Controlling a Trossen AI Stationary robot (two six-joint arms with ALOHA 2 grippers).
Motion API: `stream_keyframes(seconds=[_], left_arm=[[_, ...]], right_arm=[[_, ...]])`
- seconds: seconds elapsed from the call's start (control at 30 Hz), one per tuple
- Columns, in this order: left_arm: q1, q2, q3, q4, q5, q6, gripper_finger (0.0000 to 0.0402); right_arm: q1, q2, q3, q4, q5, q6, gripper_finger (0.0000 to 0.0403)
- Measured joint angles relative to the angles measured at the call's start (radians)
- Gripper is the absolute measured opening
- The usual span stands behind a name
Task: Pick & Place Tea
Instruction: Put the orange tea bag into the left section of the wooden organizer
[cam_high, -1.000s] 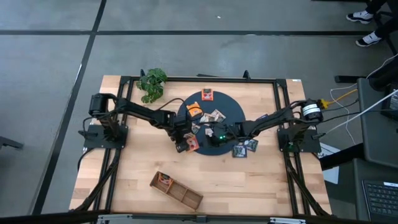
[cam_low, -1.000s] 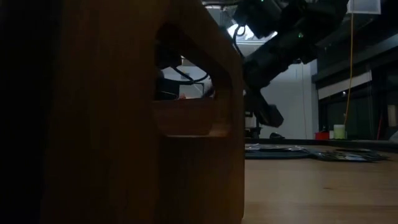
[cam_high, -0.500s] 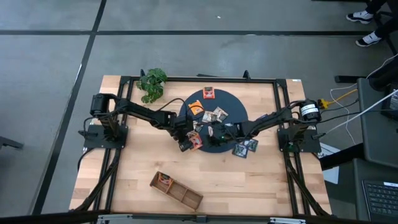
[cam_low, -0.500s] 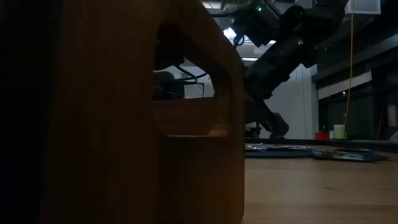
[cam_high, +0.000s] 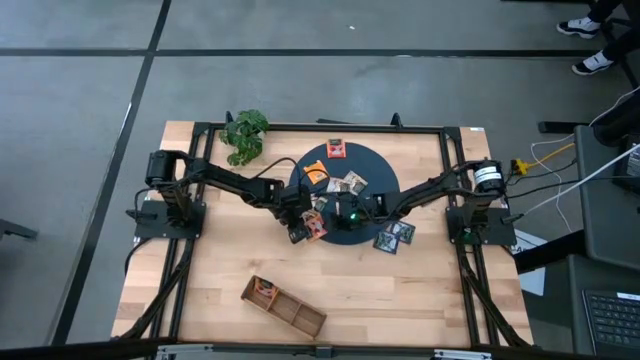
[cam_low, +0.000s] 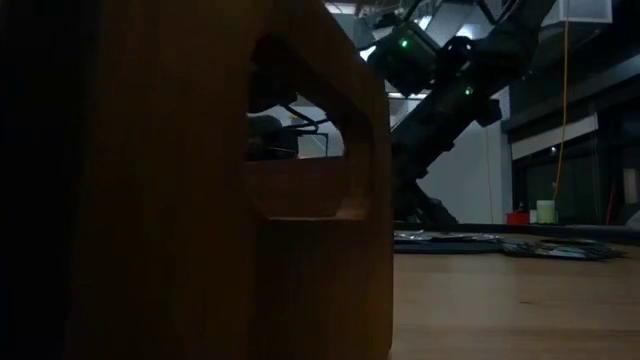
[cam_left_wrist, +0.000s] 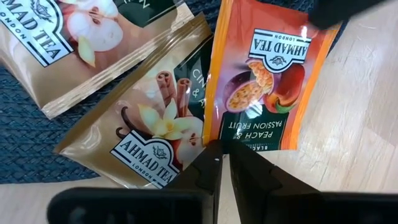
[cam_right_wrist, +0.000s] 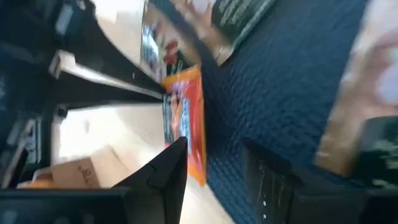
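Orange sachet pinched by L gripper at mat's 7 o'clock edge; lift straight, avoid dragging neighbours. R gripper open, empty.

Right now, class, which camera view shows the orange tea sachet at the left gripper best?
The left wrist view: the orange sachet shows large in the picture, its print readable, its edge pinched by the left gripper. The high view shows it as a speck at the mat's edge. The right wrist view blurs it. The low view hides it.
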Motion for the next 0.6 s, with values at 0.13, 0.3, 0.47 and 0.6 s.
stream_keyframes(seconds=[0.13, 0.3, 0.47, 0.6], left_arm=[[0.000, 0.000, 0.000, 0.000, 0.000, 0.011, 0.0032], [0.000, 0.000, 0.000, 0.000, 0.002, 0.018, 0.0033], [0.001, 0.000, 0.000, 0.000, 0.002, 0.018, 0.0032], [0.004, 0.000, 0.000, -0.006, 0.004, 0.004, 0.0036]], right_arm=[[0.000, 0.040, 0.000, 0.089, -0.039, 0.004, 0.0149], [0.000, 0.051, 0.000, 0.098, -0.041, 0.021, 0.0132], [0.000, 0.051, 0.000, 0.098, -0.041, 0.003, 0.0046], [0.000, 0.050, 0.000, 0.098, -0.044, 0.002, 0.0015]])
